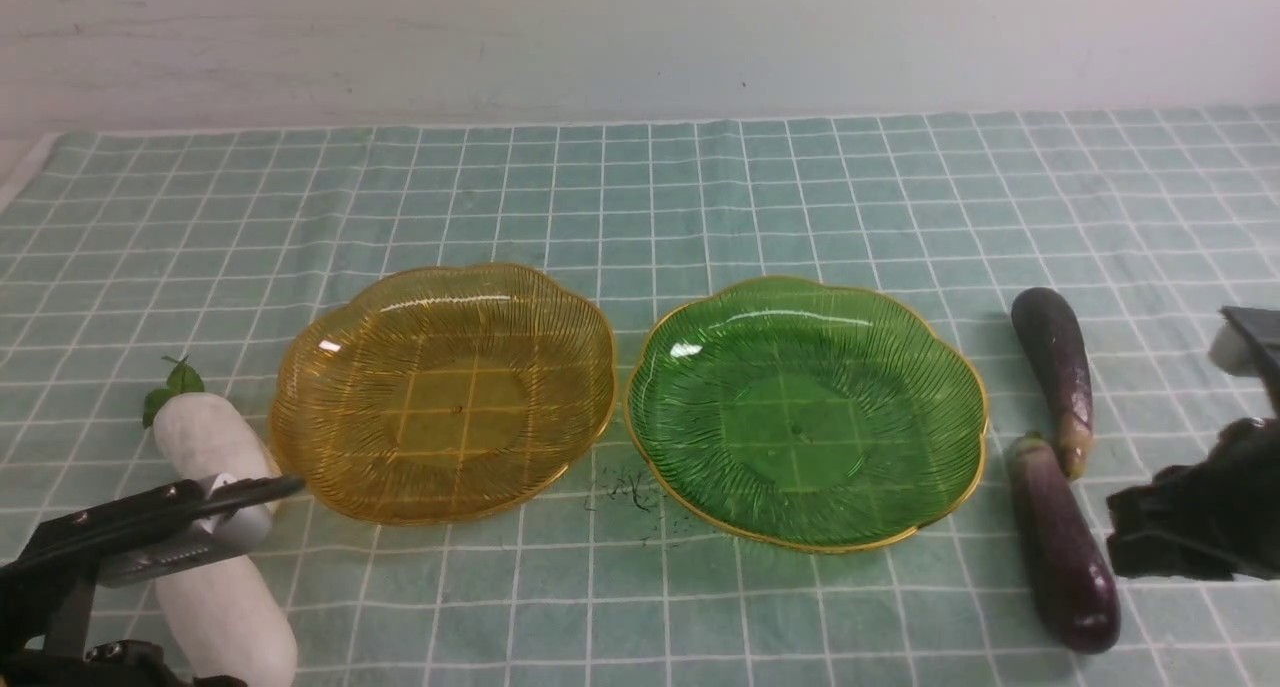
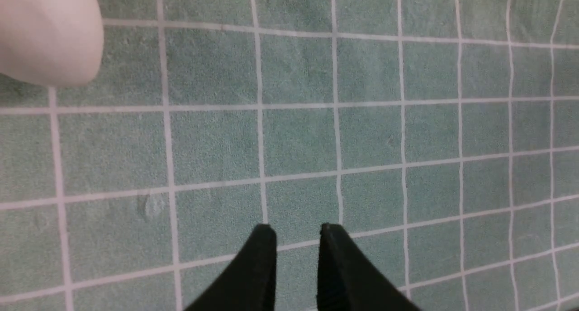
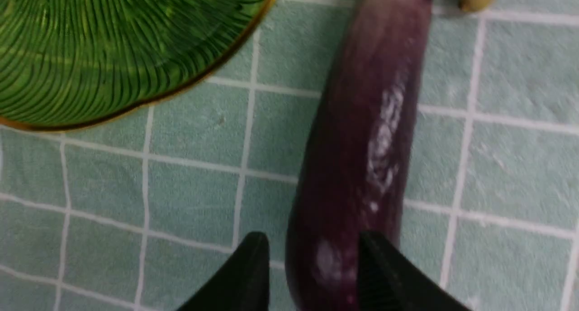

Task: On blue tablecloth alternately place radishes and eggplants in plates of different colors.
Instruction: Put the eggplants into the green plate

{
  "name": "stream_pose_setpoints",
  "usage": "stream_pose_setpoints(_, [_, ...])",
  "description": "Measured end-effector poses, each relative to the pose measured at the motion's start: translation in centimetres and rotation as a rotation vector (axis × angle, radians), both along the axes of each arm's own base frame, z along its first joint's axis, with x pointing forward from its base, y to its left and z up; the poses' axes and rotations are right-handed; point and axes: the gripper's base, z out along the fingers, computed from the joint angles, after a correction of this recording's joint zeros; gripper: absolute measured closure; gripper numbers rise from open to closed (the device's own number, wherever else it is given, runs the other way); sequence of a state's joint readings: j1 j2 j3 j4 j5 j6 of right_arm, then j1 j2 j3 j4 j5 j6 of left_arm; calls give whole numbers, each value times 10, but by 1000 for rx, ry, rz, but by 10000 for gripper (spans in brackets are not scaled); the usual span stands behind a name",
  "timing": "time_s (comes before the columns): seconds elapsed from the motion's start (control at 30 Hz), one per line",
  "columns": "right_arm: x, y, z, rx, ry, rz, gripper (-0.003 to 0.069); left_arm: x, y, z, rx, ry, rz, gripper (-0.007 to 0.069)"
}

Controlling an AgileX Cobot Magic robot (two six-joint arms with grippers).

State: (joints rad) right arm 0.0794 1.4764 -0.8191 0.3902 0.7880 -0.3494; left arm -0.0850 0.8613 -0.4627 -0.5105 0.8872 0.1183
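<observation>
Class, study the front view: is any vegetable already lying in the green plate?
No, the green plate shows only its bare ribbed surface, nothing in it.

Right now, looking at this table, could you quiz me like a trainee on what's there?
1. True or false: the amber plate and the green plate are both empty.
2. What lies beside the green plate, on the robot's right? A: two eggplants. B: a spoon. C: a third plate.
3. Which vegetable shows between the open tips of the right pincer?
Key: 1 true; 2 A; 3 eggplant.
</observation>
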Motion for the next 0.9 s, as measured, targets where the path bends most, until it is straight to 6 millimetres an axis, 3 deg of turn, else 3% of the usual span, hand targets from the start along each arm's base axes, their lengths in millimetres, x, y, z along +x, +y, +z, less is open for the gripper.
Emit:
stream_pose_setpoints(0.23, [19, 7, -25, -102, 13, 45, 188, 0, 0, 0, 0, 0, 0, 491])
stream_pose_setpoints(0.4, [26, 5, -42, -138, 36, 26, 132, 0, 0, 0, 0, 0, 0, 491])
stream_pose_setpoints(0.6, [27, 5, -54, -141, 81, 20, 154, 0, 0, 0, 0, -1, 0, 491])
stream_pose_setpoints(0.73, [28, 6, -50, -140, 109, 29, 272, 0, 0, 0, 0, -1, 0, 491])
stream_pose_setpoints(0.83, [33, 8, -30, -136, 122, 44, 299, 0, 0, 0, 0, -1, 0, 491])
stream_pose_setpoints(0.9, [38, 11, 2, -110, 100, 40, 298, 0, 0, 0, 0, -1, 0, 491])
